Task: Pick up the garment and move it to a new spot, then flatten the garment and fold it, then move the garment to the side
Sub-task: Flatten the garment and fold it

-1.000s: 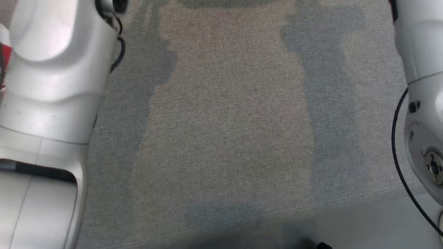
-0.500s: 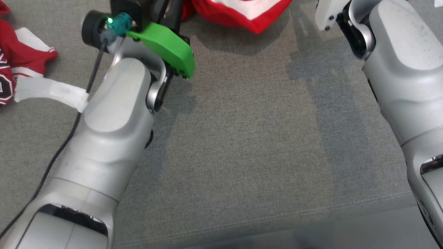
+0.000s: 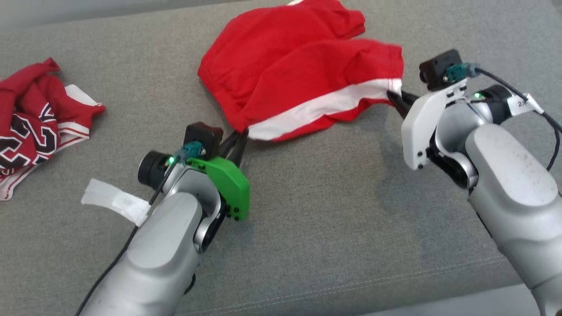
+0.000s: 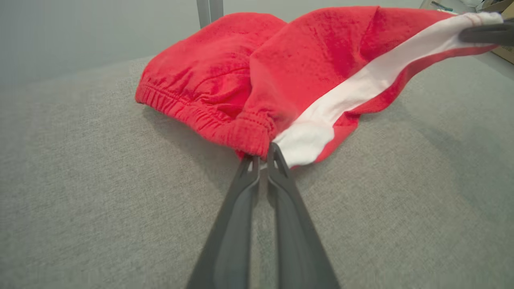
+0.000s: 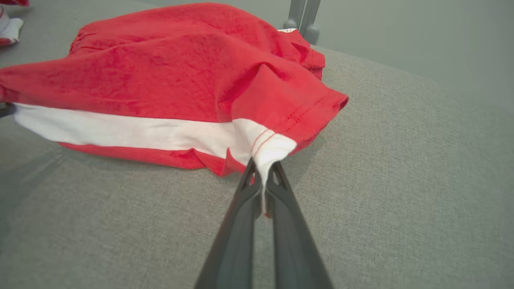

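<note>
Red shorts (image 3: 298,66) with a white stripe (image 3: 325,107) down the side lie rumpled toward the far side of a grey upholstered cushion (image 3: 329,219), held at two points by a two-armed robot. The left gripper (image 3: 243,131) has its dark fingers clamped together on the near corner of the elastic waistband (image 4: 180,110), where the white stripe begins. The right gripper (image 3: 390,94) has its fingers pinched tight on the other end of the same stripe, at the leg hem (image 5: 265,140), which carries two rows of red stitching. The stripe runs fairly straight between the two grips, and the right-hand end is raised off the fabric, while the bulk of the shorts bunches in soft folds behind it on the cushion.

Well apart from them, at the robot's far left, a second garment lies crumpled: a red jersey (image 3: 30,123) with white trim and large black numerals edged in white. A "2" can be made out; the rest is lost in the folds.

A green cover (image 3: 226,182) sits on the left wrist and a white cover (image 3: 423,123) on the right, each beside a small green light. A strip of white tape (image 3: 114,202) is wrapped around the left arm's cable. A small white tag (image 3: 524,103) on the right arm's cable bears dark marks that seem to start with a "2" but are too small to read with confidence. No brand name is legible on the shorts.
</note>
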`<state>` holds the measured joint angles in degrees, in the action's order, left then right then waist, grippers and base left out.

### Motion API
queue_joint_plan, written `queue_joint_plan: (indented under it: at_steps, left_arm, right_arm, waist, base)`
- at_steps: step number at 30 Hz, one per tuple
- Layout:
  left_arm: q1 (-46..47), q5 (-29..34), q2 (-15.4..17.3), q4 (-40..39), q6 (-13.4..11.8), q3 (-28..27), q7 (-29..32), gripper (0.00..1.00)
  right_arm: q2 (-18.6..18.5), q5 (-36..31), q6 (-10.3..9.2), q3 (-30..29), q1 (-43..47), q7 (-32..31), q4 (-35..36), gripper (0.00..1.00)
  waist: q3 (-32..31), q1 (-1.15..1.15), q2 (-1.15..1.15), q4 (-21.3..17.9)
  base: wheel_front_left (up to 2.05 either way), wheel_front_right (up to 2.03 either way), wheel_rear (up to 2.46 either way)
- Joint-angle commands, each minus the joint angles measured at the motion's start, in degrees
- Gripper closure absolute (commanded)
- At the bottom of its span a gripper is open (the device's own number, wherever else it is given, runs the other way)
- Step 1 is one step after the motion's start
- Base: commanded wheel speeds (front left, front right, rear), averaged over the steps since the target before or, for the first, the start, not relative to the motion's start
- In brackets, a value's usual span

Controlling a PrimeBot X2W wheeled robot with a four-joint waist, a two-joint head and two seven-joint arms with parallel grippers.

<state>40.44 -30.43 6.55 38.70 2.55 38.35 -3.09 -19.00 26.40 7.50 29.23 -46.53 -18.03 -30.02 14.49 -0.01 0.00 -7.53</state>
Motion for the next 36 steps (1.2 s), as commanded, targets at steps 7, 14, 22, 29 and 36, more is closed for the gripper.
queue_joint_plan:
  at_steps: [7, 14, 22, 29, 36]
  left_arm:
    - [-9.1, -1.9, 4.0, -5.9, -1.1, 1.6, 6.9, 1.00]
    - [-18.3, -3.7, 8.6, -15.3, -3.5, 3.0, 13.5, 1.00]
    - [-25.6, -5.4, 12.7, -25.9, -6.1, 4.0, 19.4, 1.00]
    - [-28.7, -7.6, 15.1, -34.5, -8.5, 2.8, 22.8, 1.00]
    - [-26.1, -9.2, 13.8, -37.4, -9.5, 1.0, 23.1, 1.00]
  right_arm:
    - [-2.7, 1.2, -0.02, -0.6, 11.0, -8.9, 9.7, 1.00]
    - [-5.9, 2.6, -0.02, -2.3, 21.7, -18.6, 20.7, 1.00]
    - [-8.0, 4.5, -0.02, -5.9, 30.8, -25.5, 30.0, 1.00]
    - [-7.3, 6.1, -0.01, -13.3, 36.6, -28.8, 37.1, 1.00]
    - [-1.5, 3.6, -0.01, -20.2, 34.5, -28.1, 37.1, 1.00]
  waist:
    - [-6.9, 0.01, 0.00, 0.2]
    - [-11.3, 0.01, 0.00, 0.5]
    - [-14.3, 0.01, 0.00, 0.9]
    - [-14.6, 0.01, 0.00, 1.7]
    - [-13.3, 0.01, 0.00, 2.3]
  base:
    - [0.00, 0.00, 0.00]
    - [0.00, 0.00, 0.00]
    - [0.00, 0.00, 0.00]
    - [0.00, 0.00, 0.00]
    - [0.00, 0.00, 0.00]
